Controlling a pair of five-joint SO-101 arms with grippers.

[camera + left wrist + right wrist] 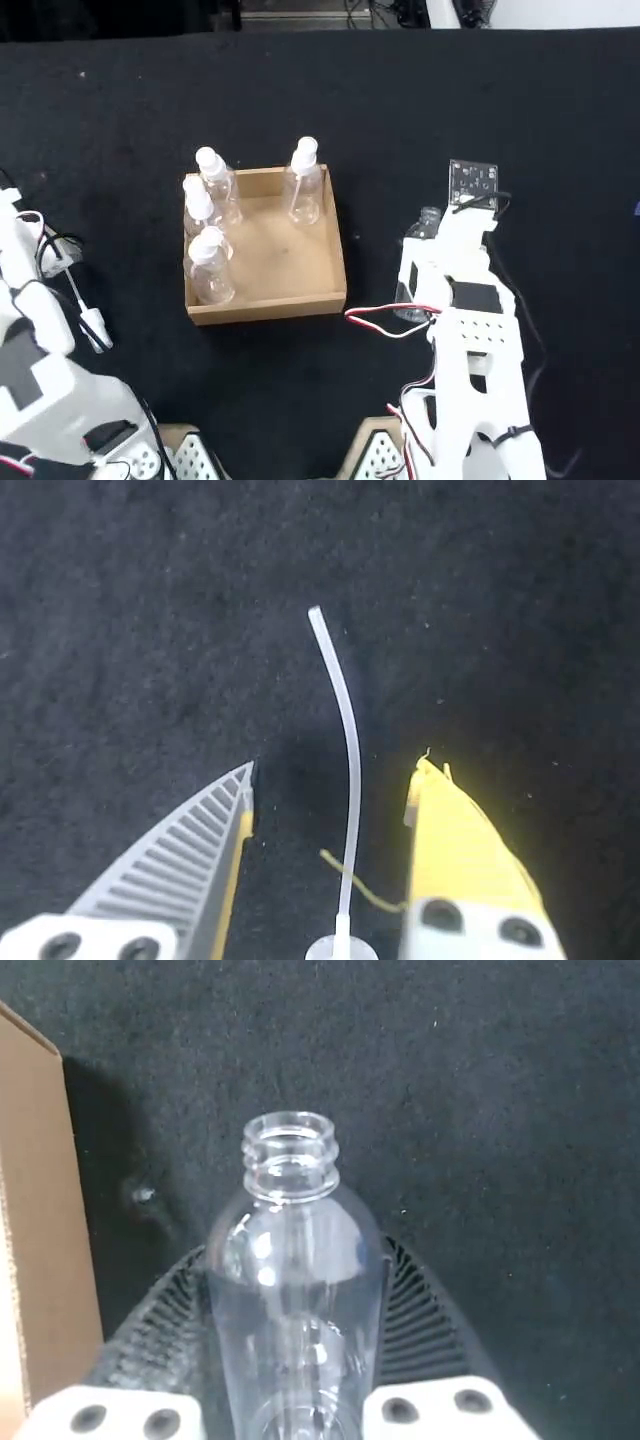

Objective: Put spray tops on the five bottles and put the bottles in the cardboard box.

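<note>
1. My right tool point(295, 1250) is closed on the uncapped bottle point(292, 1210), with one finger pressed against each side of its clear body. The threaded neck stands bare past the fingertips. The base is cut off at the picture's edge.
2. In the high view my right arm covers most of that bottle, so the neck, shoulder and base end are about all I can see. It sits just beside the right wall of the cardboard box point(268, 306), apart from it. I cannot tell whether its base rests on the black worktop point(300, 90).
3. In the right wrist view a strip of the box wall point(35, 1220) shows at the edge, with the rest out of frame.
4. The thin tube of the spray top point(346, 710) runs out through the middle of my left tool point(337, 768) over the worktop. The head is almost wholly cut off at the picture's edge, so I cannot tell whether this tool is gripping it or merely around it.
5. In the high view the spray top point(93, 322) lies close to my left arm, well apart from the box. Where tool and top meet is too hard to make out.
6. Four capped bottles stand upright in the box:
   - the far-right bottle point(304, 188) is in its corner;
   - the far-left bottle point(218, 182) and the middle-left bottle point(199, 208) overlap, so I cannot tell whether they touch;
   - the near-left bottle point(211, 268) is by the front wall.
</note>
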